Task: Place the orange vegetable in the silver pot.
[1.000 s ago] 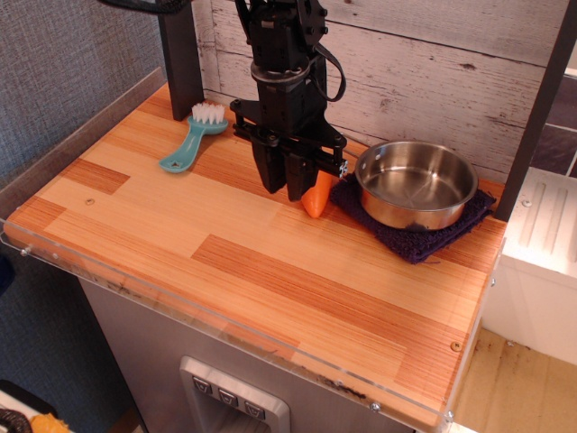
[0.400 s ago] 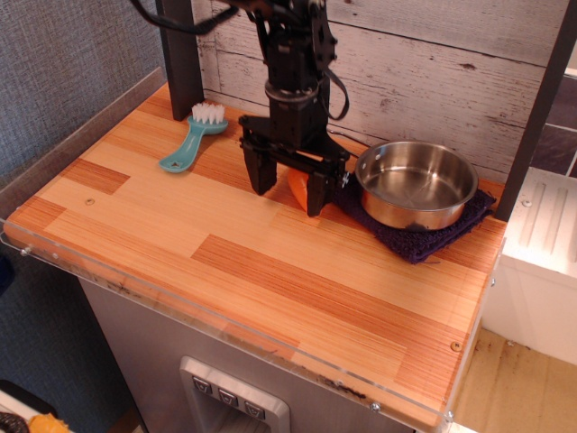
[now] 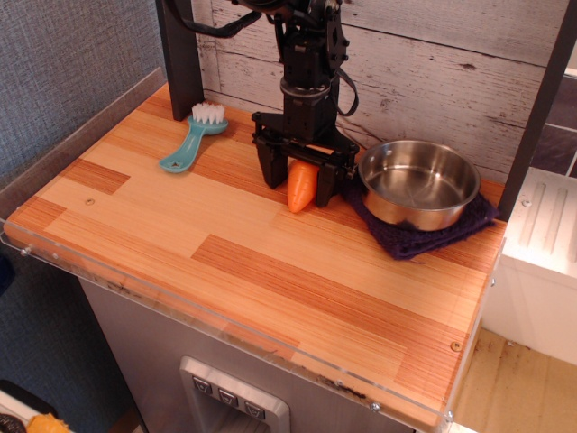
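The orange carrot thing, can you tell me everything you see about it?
The orange vegetable is a small, smooth, bright toy carrot that looks like plastic. It is stubby and tapers to a rounded tip pointing down toward the wooden table. It sits between the black fingers of the pincer, just left of the silver pot. Its top is hidden.

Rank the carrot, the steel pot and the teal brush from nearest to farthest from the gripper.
Measured from the gripper:
1. Orange carrot, between the fingers, tip on the wooden table.
2. Silver pot, to the image right, on the dark blue cloth.
3. Teal brush, to the image left, near the back wall.
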